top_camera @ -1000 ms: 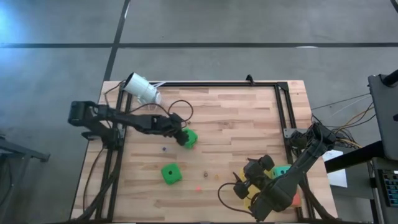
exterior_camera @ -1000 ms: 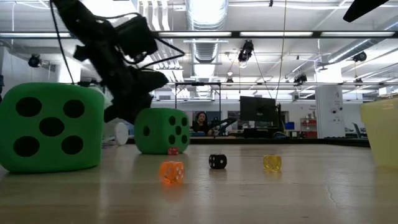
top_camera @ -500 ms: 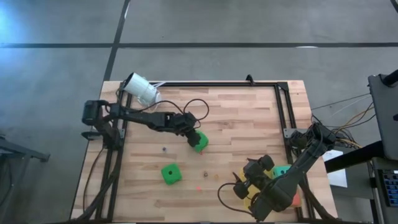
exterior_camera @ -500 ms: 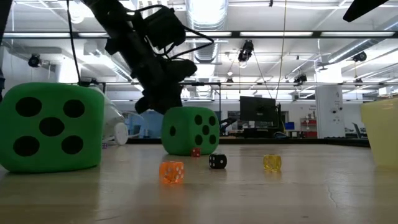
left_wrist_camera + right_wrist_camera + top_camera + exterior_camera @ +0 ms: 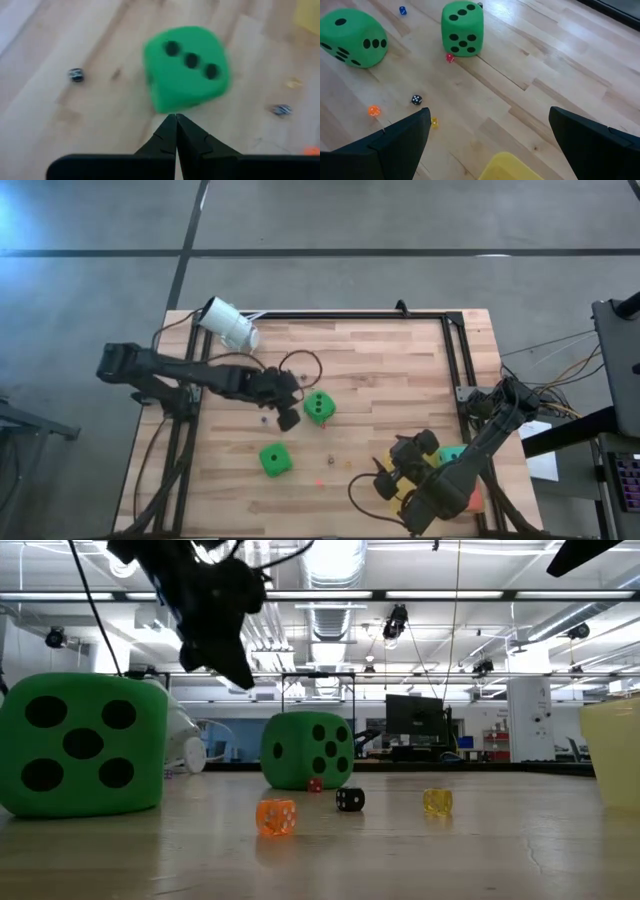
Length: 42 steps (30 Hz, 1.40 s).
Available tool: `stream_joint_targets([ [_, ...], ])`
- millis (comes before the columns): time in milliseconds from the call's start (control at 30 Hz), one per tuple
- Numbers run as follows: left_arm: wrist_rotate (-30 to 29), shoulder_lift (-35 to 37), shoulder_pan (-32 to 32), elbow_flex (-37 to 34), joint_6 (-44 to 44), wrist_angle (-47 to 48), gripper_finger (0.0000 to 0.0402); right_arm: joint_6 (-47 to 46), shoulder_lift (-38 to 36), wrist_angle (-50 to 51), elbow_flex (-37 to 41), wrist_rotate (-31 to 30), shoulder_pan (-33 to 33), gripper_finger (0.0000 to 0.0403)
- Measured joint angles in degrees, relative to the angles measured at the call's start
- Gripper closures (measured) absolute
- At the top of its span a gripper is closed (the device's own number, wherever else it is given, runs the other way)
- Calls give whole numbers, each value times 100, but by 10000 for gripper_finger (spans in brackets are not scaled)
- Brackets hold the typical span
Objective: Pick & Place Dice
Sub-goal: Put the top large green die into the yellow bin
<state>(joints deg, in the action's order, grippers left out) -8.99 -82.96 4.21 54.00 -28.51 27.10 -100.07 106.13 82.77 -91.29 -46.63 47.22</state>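
The left gripper [image 5: 287, 418] is hovering above the table [image 5: 380, 360] with its fingers pressed together, gripping nothing, just left of a green die [image 5: 318, 406] sitting mid-table. A second green die [image 5: 274, 458] is lying nearer the front. The right gripper [image 5: 392, 480] is waiting, fingers spread apart, at the near right.

A: How many big dice are on the worktop [image 5: 400, 370]?

B: Two bright green ones show fully: one green die [image 5: 319, 406] and a second green die [image 5: 275, 459]. A teal die [image 5: 453, 455] is partly hidden.

A: And tiny ones?

B: Six in the right wrist view: blue [image 5: 402, 10], red [image 5: 450, 58], black [image 5: 416, 100], orange [image 5: 374, 111], yellow [image 5: 434, 122], and another dark one behind a green die.
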Motion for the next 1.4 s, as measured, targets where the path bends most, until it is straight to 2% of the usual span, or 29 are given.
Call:
stream_joint_targets([
  [200, 2, -202, 492, -2, 44, -39, 396, 2, 0, -88, 0, 0, -2, 3],
  [700, 225, -1385, 392, 184, 153, -313, 396, 285, 0, -115, 0, 0, -82, 3],
  [1033, 210, -1770, 4, 431, 264, -533, 396, 328, 0, -121, 0, 2, -149, 3],
  [1400, 132, -1929, -502, 430, 1054, -1793, 396, 475, 0, -156, 0, 2, -153, 3],
])
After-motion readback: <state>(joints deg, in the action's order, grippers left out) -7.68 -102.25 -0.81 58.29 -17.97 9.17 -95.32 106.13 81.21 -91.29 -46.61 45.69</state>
